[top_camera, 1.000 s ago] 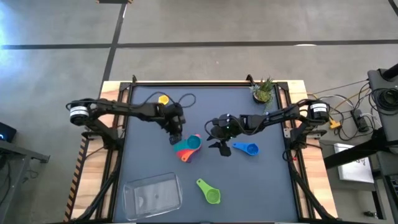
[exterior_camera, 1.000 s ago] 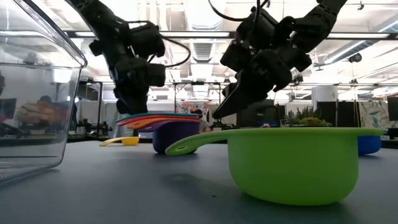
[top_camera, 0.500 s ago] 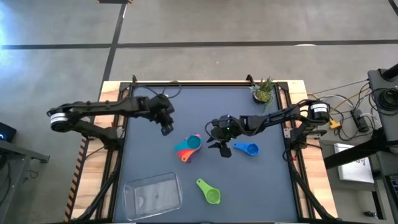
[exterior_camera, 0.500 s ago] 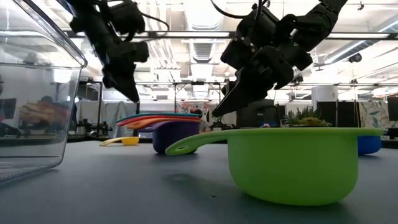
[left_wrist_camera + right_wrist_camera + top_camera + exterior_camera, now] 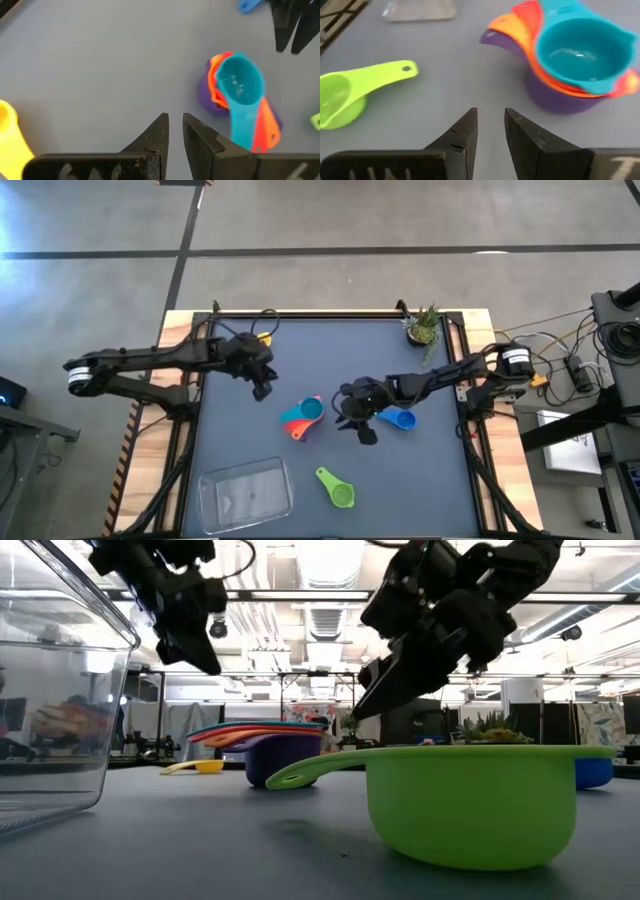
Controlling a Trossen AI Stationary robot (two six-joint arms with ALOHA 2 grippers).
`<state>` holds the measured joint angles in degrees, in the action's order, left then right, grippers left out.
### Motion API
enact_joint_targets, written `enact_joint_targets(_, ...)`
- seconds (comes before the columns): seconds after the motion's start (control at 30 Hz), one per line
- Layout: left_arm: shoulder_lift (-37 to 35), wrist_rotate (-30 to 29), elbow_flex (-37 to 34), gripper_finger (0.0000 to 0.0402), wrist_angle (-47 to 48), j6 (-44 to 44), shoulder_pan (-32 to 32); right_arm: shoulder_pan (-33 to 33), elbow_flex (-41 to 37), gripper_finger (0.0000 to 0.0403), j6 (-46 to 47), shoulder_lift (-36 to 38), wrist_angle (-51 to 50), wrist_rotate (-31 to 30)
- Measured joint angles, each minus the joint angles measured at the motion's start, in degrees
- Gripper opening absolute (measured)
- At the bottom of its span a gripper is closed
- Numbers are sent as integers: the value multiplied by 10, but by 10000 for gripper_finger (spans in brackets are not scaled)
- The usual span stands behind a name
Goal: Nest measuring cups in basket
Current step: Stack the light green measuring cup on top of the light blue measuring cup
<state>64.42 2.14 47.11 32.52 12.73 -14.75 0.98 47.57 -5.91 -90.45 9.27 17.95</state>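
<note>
Dark grey counter [image 5: 240, 450] on a wooden frame, grey concrete floor around; low view looks through to an open workshop with ceiling lights. Small potted plant [image 5: 423, 326] at the far right corner of the counter.

Stack of nested cups [image 5: 302, 418] near the counter's middle: purple cup [image 5: 555, 95] at the bottom, orange cup [image 5: 520, 31] and red cup [image 5: 526, 9] above it, teal cup [image 5: 580, 47] on top, handles fanned out to one side. Blue cup [image 5: 398, 419] right of the stack, apart from it. Green cup [image 5: 336, 488] alone toward the near edge, right of the basket. Yellow cup [image 5: 11, 134] at the far left of the counter, mostly hidden under the left arm in the high view. Basket [image 5: 245, 492], clear plastic, at the near left corner, holding no cup.

Left pincer [image 5: 260, 388] raised above the counter, up and left of the stack, between it and the yellow cup; fingers nearly together with a thin gap, gripping nothing.

Right pincer [image 5: 362, 432] raised above the counter, between the stack and the blue cup, pointing toward the near edge; fingers with a narrow gap, nothing between them. Green cup and stack both visible past its fingertips [image 5: 465, 131] in the right wrist view.
</note>
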Motion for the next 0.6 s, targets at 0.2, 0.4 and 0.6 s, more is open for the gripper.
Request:
enact_joint_targets(0.2,-41,-2,0,38,-70,-3,47,28,0,60,12,8,-38,0)
enact_joint_targets(0.4,-72,-2,0,38,-134,-25,72,66,3,20,15,18,-43,-3)
enact_joint_targets(0.6,-76,-2,-3,38,-151,-31,77,118,31,9,32,30,-48,-20)
